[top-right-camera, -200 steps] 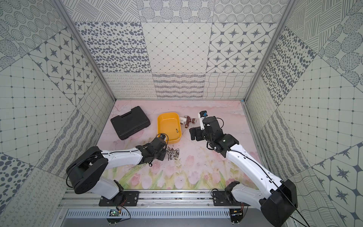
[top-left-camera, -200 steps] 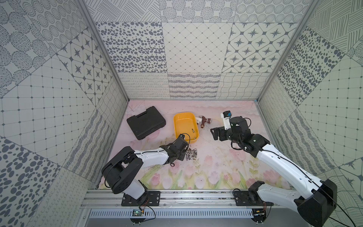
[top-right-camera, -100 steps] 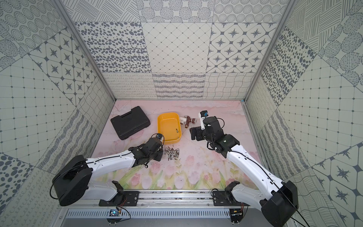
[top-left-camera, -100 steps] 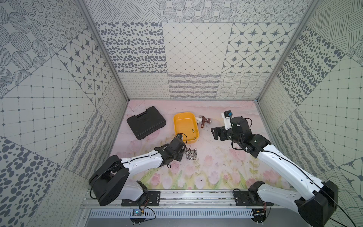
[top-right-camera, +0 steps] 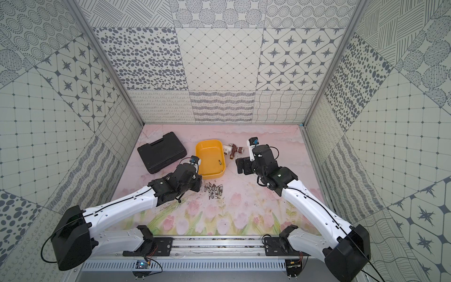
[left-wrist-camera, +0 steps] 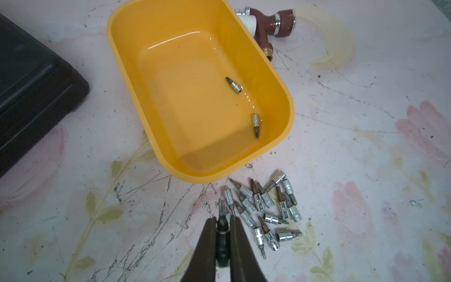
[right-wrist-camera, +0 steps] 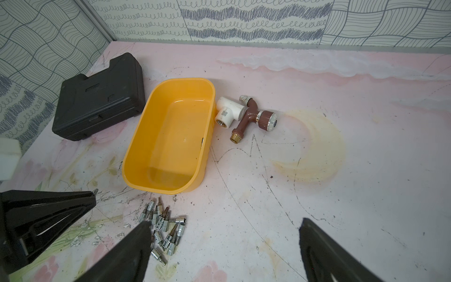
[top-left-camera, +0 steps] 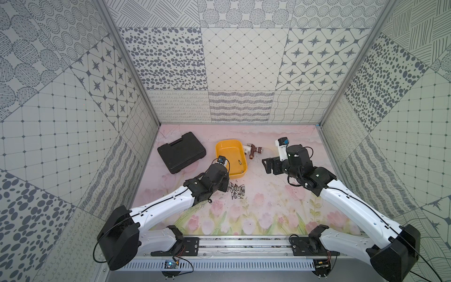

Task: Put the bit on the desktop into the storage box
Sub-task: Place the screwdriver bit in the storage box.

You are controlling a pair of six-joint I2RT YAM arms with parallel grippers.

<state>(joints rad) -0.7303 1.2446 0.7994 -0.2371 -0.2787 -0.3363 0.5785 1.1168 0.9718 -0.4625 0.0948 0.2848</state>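
On the desktop lies a heap of several small silver bits, just in front of the yellow storage box. Two bits lie inside the box. My left gripper is at the heap's left edge, low over the desktop, shut on a dark bit whose tip sticks out past the fingers. My right gripper hovers open and holds nothing, to the right of the box.
A closed black tool case lies at the back left of the box. A white pipe fitting and a brown tap rest against the box's far right corner. Patterned walls close in three sides.
The left arm's elbow has swung out to the left and lower, while its gripper stays shut by the heap. The right arm has not moved.
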